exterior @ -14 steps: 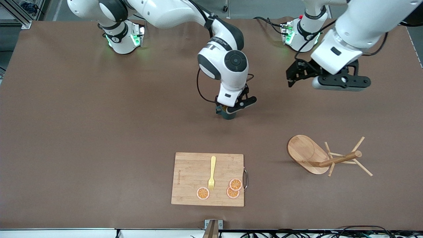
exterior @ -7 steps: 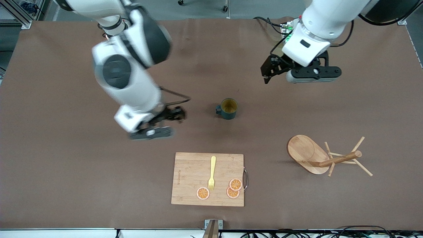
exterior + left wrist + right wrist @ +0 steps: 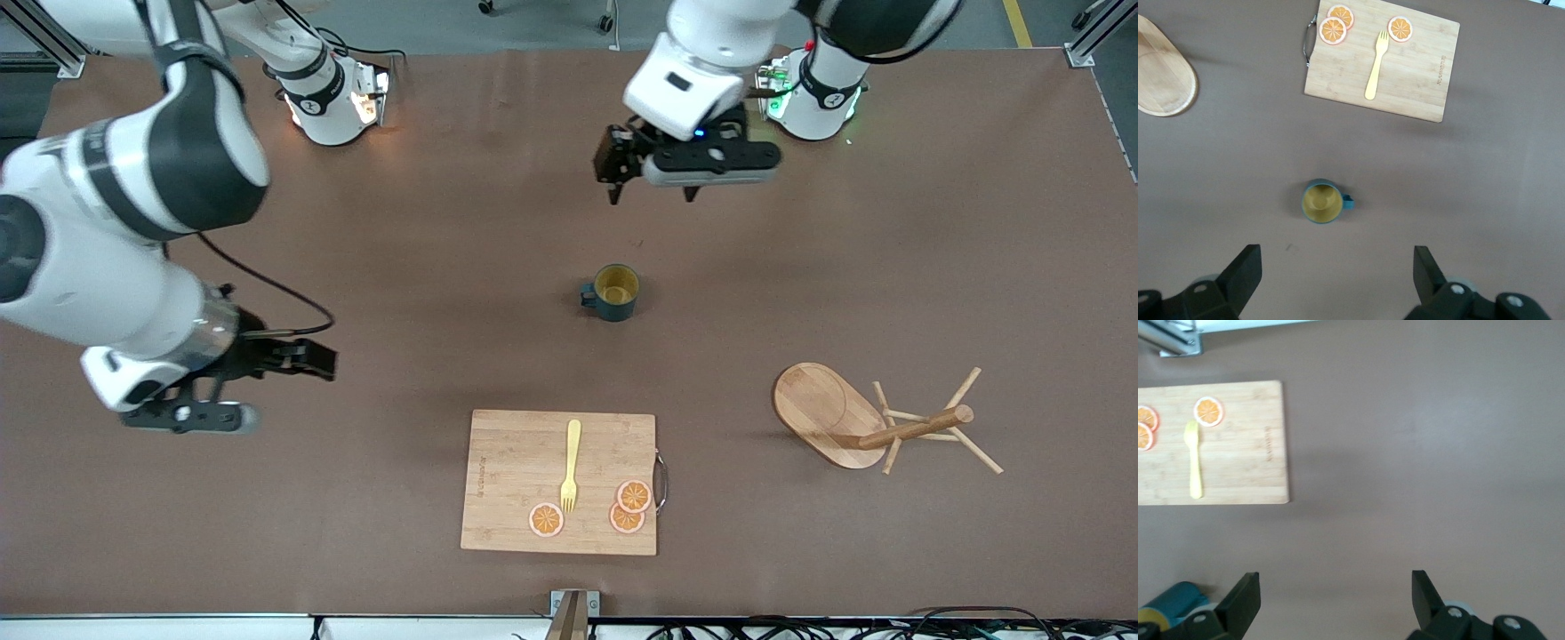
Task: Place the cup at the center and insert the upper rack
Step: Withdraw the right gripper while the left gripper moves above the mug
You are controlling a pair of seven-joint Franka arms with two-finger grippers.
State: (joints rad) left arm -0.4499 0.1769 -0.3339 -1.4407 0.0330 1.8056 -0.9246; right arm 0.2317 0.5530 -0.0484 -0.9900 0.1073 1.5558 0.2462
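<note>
The dark teal cup [image 3: 613, 292] stands upright and alone near the table's middle, its yellow inside [image 3: 1321, 203] showing. The upper rack [image 3: 876, 420], a wooden mug tree, stands upright on its base toward the left arm's end, nearer the front camera than the cup; only its oval base [image 3: 1161, 70] shows in the left wrist view. My left gripper [image 3: 707, 180] [image 3: 1337, 267] hangs open and empty over bare table between the cup and the arm bases. My right gripper [image 3: 191, 420] [image 3: 1333, 590] is open and empty over the table toward the right arm's end. The cup [image 3: 1168, 605] shows at that view's edge.
A bamboo cutting board [image 3: 511, 484] [image 3: 1405, 73] [image 3: 1238, 453] lies nearer the front camera than the cup. It carries a yellow fork [image 3: 570, 464] and three orange slices [image 3: 633, 495]. Brown table spreads around the cup.
My right gripper has let go of the cup and swung away toward its own end of the table. The left arm has moved in from its end to hover near the cup.
</note>
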